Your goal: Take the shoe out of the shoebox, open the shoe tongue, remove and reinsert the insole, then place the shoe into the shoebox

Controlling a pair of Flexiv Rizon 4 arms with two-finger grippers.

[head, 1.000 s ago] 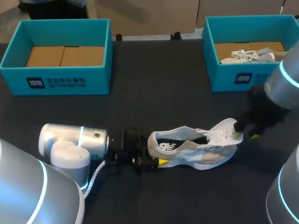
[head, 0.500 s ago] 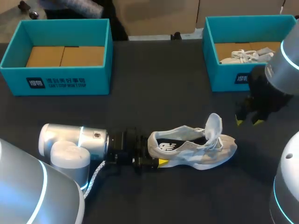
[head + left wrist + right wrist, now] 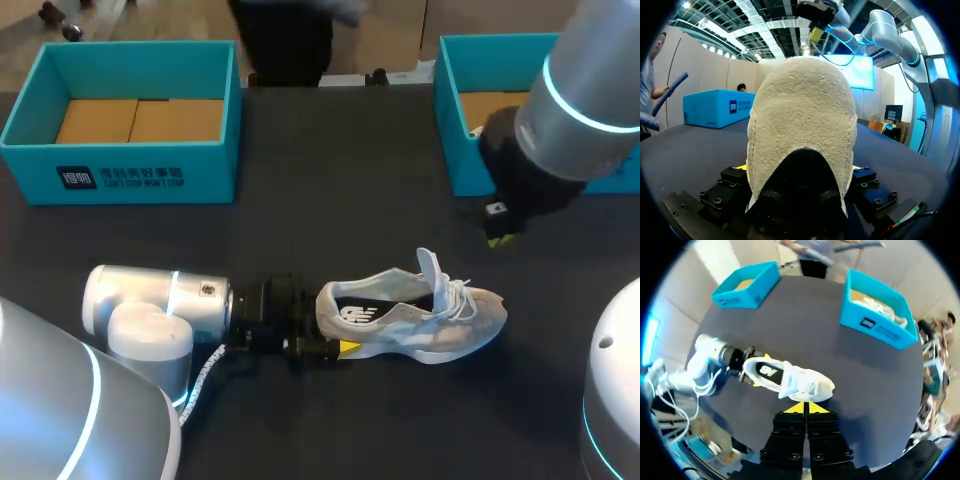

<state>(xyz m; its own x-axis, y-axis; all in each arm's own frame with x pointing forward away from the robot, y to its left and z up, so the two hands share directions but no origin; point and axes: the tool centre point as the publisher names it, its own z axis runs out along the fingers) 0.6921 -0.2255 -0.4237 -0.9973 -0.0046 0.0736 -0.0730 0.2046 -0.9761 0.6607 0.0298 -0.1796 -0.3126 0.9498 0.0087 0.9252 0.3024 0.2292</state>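
Shoe (image 3: 410, 315) is out of the box, standing on its sole on the dark table (image 3: 330, 180), near the front edge and well apart from both teal boxes. The left gripper (image 3: 322, 330) is clamped on the heel: in the left wrist view the heel (image 3: 802, 115) fills the space between its fingers, with a yellow sliver against each side. The tongue (image 3: 430, 268) stands up out of the laces, so the opening step looks done or close to it. The shoe mouth shows a dark insole (image 3: 385, 295) seated inside. No loose insole is on the table, so removal is judged not started. The right gripper (image 3: 804, 408) has its yellow tips pressed together around nothing and hangs above the table beside the right shoebox (image 3: 875, 327), well clear of the shoe. That box holds another white shoe (image 3: 880, 307), and the left shoebox (image 3: 120, 170) shows only a brown cardboard floor. Which box the shoe goes back into cannot be told. Left to do: pull the insole, put it back, then box the shoe, so roughly the first half is done.
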